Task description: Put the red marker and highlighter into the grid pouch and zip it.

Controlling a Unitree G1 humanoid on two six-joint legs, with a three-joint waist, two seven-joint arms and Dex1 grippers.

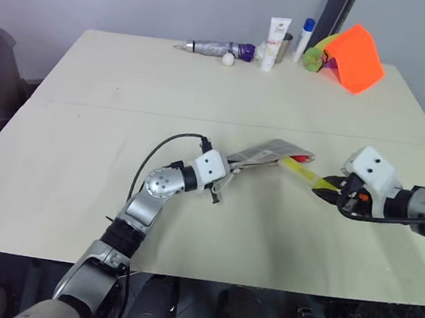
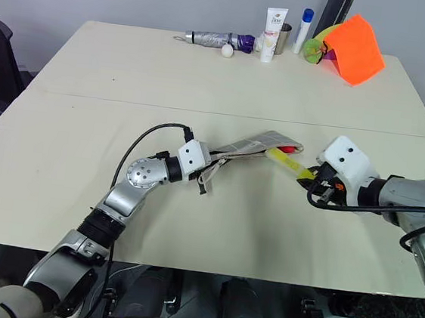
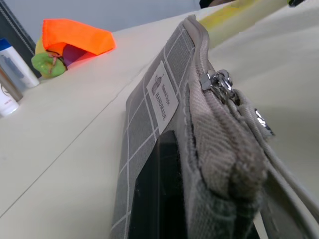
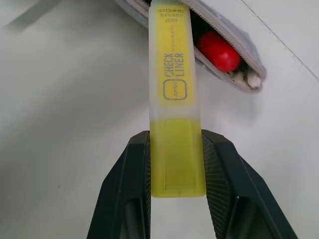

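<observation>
Right gripper clamped on the stubby translucent yellow highlighter, tip at the mouth of the flat grey grid-lined fabric pouch. Red marker lies inside. Left gripper pinches the pouch's other end, mid-table toward the near edge.

A pale cream bench, with a thin seam seen running across its middle. At the far edge a row of items is laid out: a folded grey umbrella with purple handle, a small white ball just beside it, an upright white tube, a metal cup behind it, a white bottle with blue cap, a green-and-yellow object and an orange folded cloth. Near centre, the grid pouch is seen held above the surface.
</observation>
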